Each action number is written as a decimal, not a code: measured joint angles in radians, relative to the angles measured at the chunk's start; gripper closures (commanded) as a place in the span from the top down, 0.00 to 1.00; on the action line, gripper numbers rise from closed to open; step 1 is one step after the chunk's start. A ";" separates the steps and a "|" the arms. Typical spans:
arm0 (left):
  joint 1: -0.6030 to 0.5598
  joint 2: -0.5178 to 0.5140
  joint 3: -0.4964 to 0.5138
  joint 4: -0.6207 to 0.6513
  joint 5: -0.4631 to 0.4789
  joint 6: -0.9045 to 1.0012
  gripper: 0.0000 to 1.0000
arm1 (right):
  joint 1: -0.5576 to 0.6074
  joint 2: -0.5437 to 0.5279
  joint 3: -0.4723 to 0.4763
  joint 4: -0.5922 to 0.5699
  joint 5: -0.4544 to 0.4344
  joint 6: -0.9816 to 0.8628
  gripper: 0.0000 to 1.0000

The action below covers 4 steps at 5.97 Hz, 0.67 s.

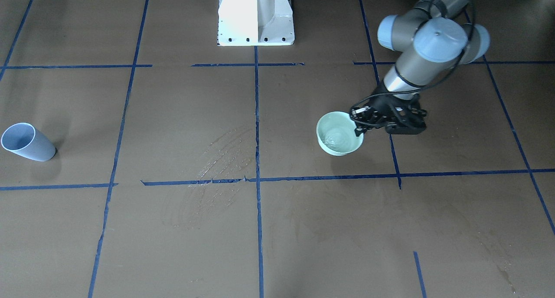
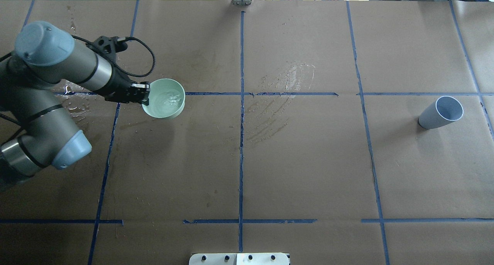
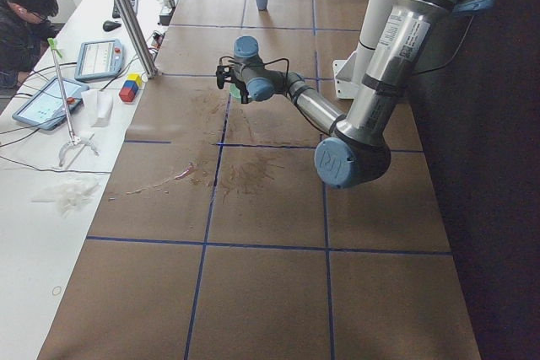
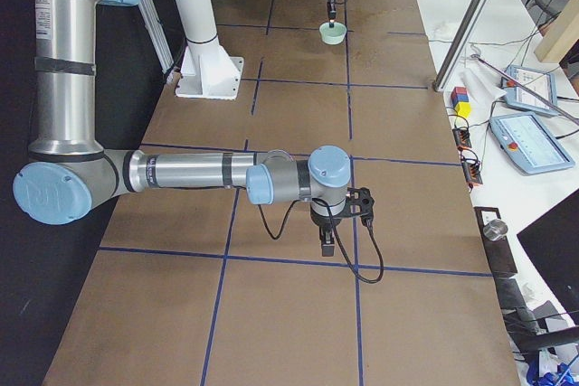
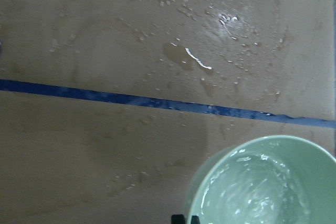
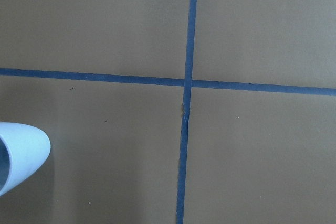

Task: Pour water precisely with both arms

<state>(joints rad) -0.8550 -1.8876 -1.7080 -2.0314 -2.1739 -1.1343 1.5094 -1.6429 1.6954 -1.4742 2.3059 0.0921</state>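
From where I stand, the left gripper (image 2: 143, 94) is clamped on the left rim of the green bowl (image 2: 162, 115), with the water (image 2: 171, 99) inside it. The grey cup (image 2: 440, 113) stands upright, well apart on the far right of the table (image 2: 308, 161). The right gripper (image 4: 326, 240) looks nearer the cup. I cannot tell whether its jaws are parted.
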 measured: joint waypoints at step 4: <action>-0.259 0.320 0.104 -0.169 -0.199 0.479 0.00 | 0.000 0.000 0.003 0.003 0.000 0.000 1.00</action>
<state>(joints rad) -1.1139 -1.5672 -1.6036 -2.2002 -2.3727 -0.6554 1.5095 -1.6425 1.6981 -1.4712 2.3056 0.0916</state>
